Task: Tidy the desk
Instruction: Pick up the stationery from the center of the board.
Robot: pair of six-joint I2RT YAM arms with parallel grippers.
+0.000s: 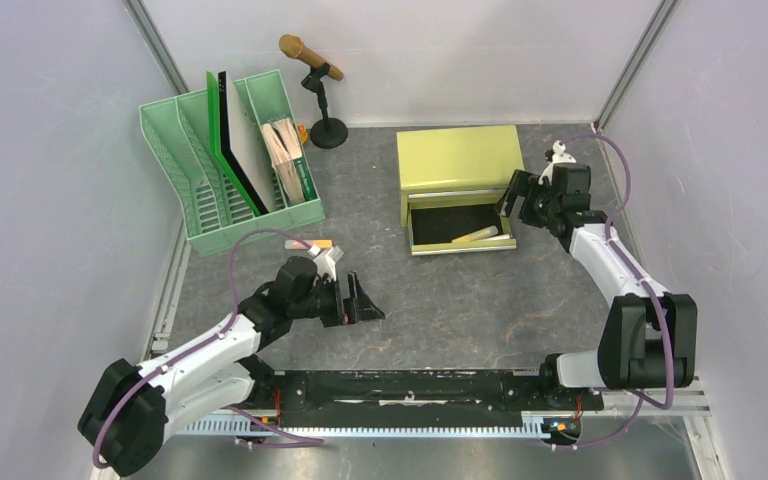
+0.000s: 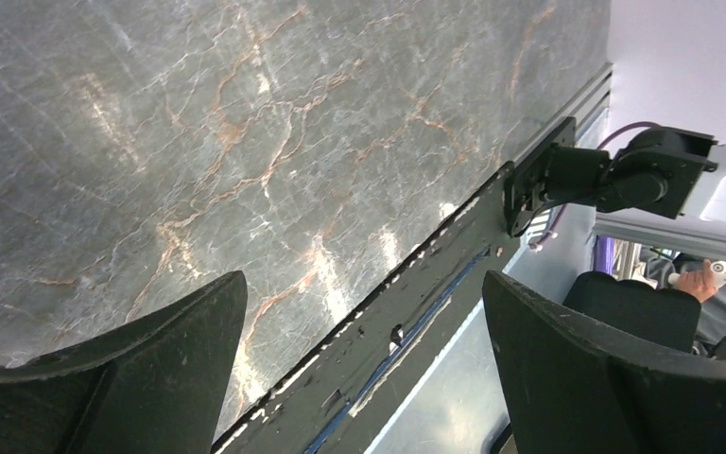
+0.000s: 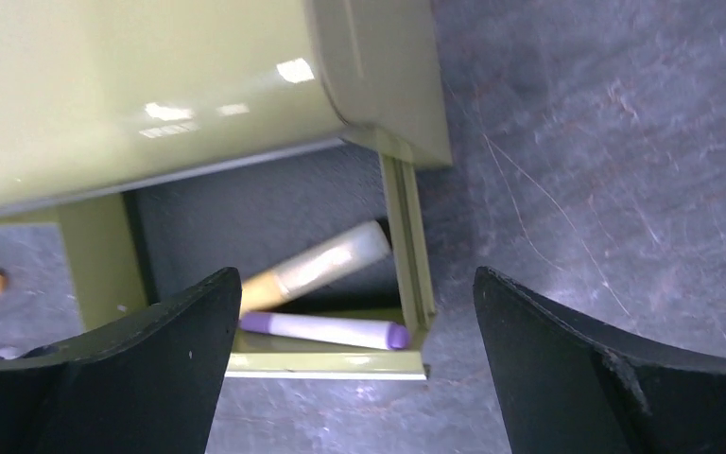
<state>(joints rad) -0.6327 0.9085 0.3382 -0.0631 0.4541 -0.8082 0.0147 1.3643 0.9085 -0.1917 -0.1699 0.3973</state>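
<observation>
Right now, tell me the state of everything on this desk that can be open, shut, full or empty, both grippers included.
left gripper, open, empty, over bare desk.
right gripper, open, empty, above the drawer's right edge.
drawer, pulled open, yellow marker and purple-capped marker inside.
file rack, upright, holding boards and papers.
microphone, on its stand, tilted.
loose markers, lying on the desk, not put away.

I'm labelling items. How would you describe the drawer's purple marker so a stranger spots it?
Start at the yellow-green cabinet at the back of the desk, its drawer pulled open. Two markers lie inside; the purple marker hugs the front wall, purple-tipped, unlike the yellow marker behind it.
</observation>
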